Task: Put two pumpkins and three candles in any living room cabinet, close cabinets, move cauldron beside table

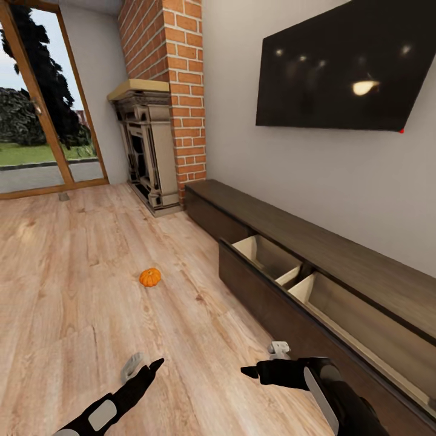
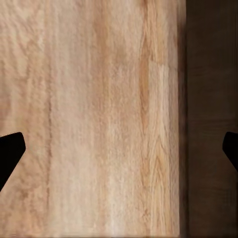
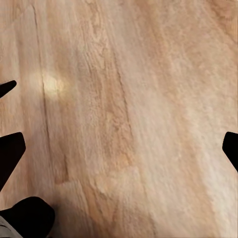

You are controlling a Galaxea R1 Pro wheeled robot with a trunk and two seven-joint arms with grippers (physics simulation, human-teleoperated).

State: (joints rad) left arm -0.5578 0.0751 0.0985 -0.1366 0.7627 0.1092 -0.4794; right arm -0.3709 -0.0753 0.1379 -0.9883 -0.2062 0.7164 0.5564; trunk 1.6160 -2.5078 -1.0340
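My left claw [image 1: 144,366] hangs over the plank floor [image 1: 79,266] with its black fingers spread wide, grasping nothing; in its wrist view the 2 tips sit at opposite edges above pale wood grain and a dark brown strip. My right claw [image 1: 257,370] is likewise released and empty, its fingers [image 3: 10,153] far apart over bare floorboards. 1 small ribbed orange pumpkin [image 1: 150,277] lies on the floor ahead of both claws, well apart from them and nearer my left one. To my right runs the long, low, dark brown cabinet [image 1: 315,242], flat-fronted, with 2 drawers [image 1: 266,257] pulled open showing pale wooden compartments.
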